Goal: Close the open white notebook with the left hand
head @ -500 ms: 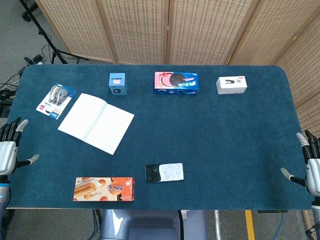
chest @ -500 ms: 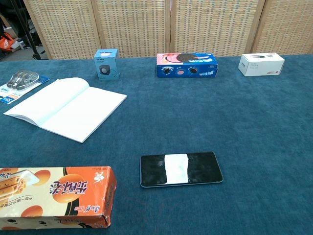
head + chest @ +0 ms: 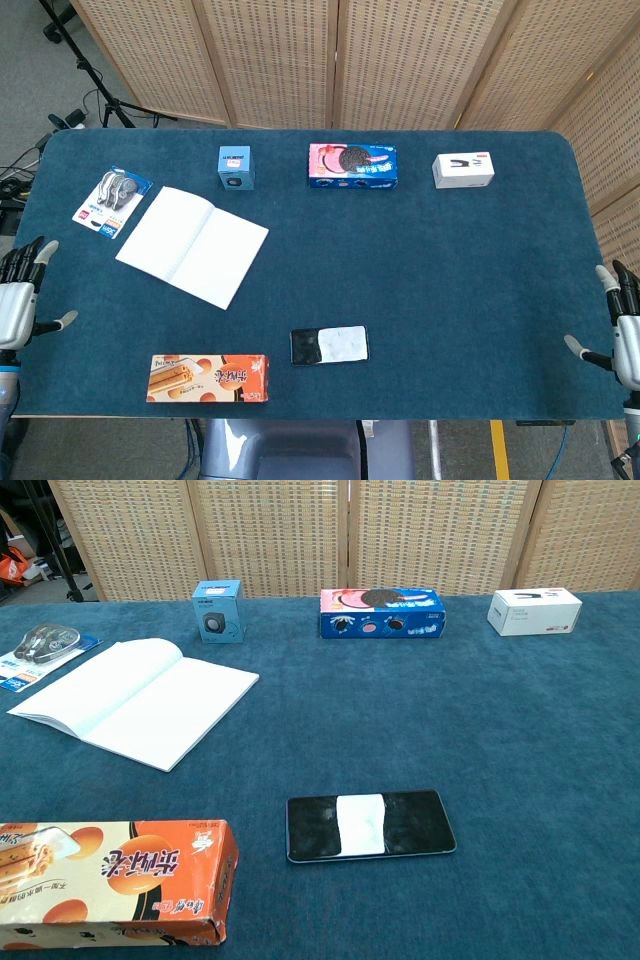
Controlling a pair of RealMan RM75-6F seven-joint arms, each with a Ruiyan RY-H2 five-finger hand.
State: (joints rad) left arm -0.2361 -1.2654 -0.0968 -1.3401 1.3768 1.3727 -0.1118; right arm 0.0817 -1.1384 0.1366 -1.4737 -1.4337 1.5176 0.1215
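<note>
The white notebook (image 3: 192, 245) lies open and flat on the left part of the blue table, its spine running from upper right to lower left; the chest view shows the notebook (image 3: 135, 700) too. My left hand (image 3: 18, 295) hangs at the table's left edge, well to the left of the notebook and above its level, with fingers spread and nothing held. My right hand (image 3: 624, 330) is at the far right edge, fingers apart and empty. Neither hand appears in the chest view.
A blister pack (image 3: 111, 201) lies just left of the notebook, a small blue box (image 3: 236, 166) behind it. A cookie box (image 3: 352, 166) and a white box (image 3: 463, 170) stand at the back. A phone (image 3: 329, 345) and an orange snack box (image 3: 208, 378) lie near the front edge.
Both hands have shifted very slightly downward at the table edges. The notebook and the other objects have not moved.
</note>
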